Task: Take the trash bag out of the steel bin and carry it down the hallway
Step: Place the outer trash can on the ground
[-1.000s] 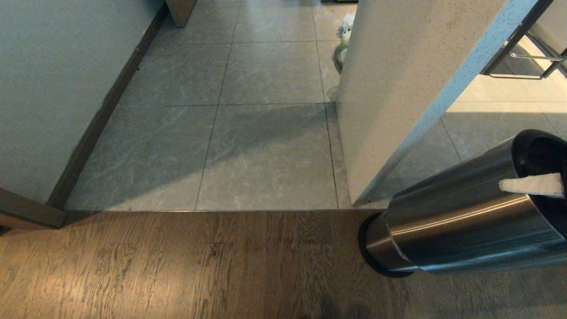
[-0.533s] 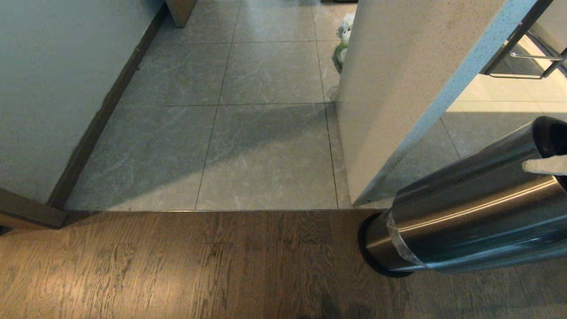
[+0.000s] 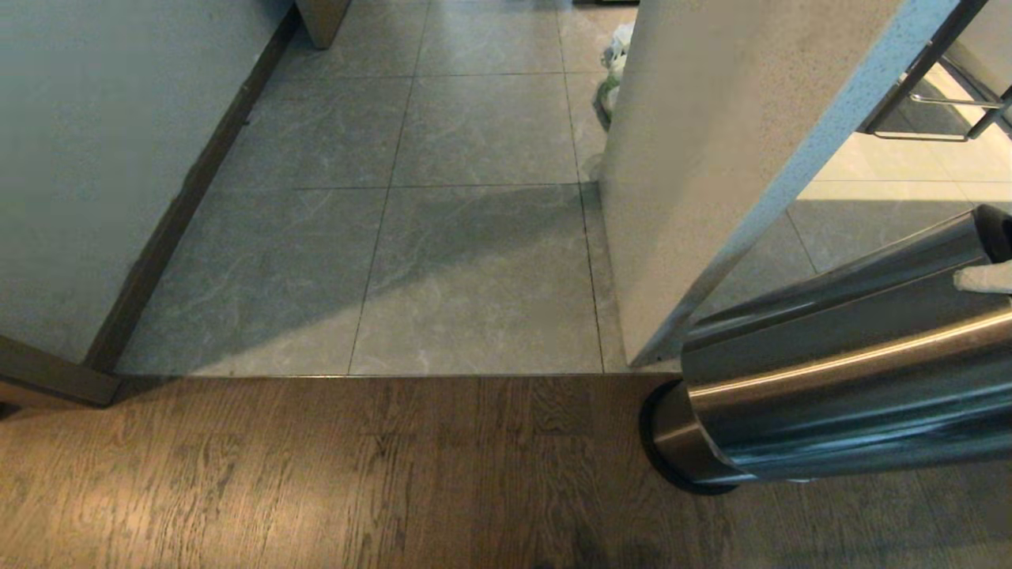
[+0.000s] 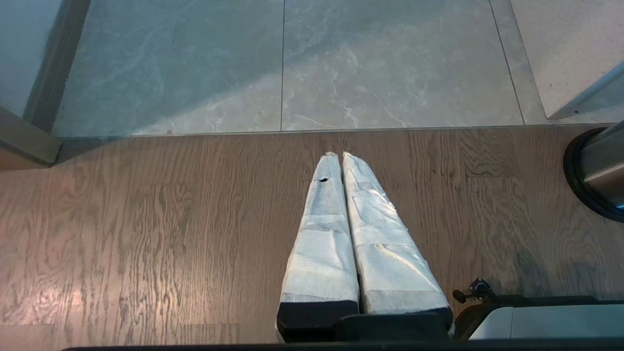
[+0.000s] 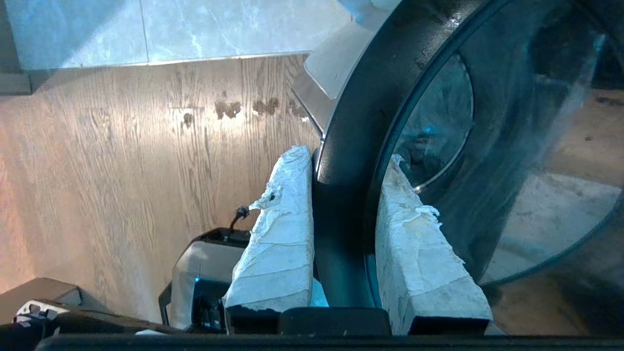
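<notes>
Now tipped further right than before, the steel bin [image 3: 830, 395] has its black rim [image 5: 346, 161] clamped by the right gripper [image 5: 341, 195]; left gripper [image 4: 341, 161] closed, idle.

The right gripper [image 5: 341, 195] was clamped across a rim at the frame's centre; the left gripper [image 4: 340, 158] hung pressed together, lower centre.

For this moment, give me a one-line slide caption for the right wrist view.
Right gripper clamps the black ring of the steel bin, one jaw inside and one outside, above the wooden floor.
</notes>
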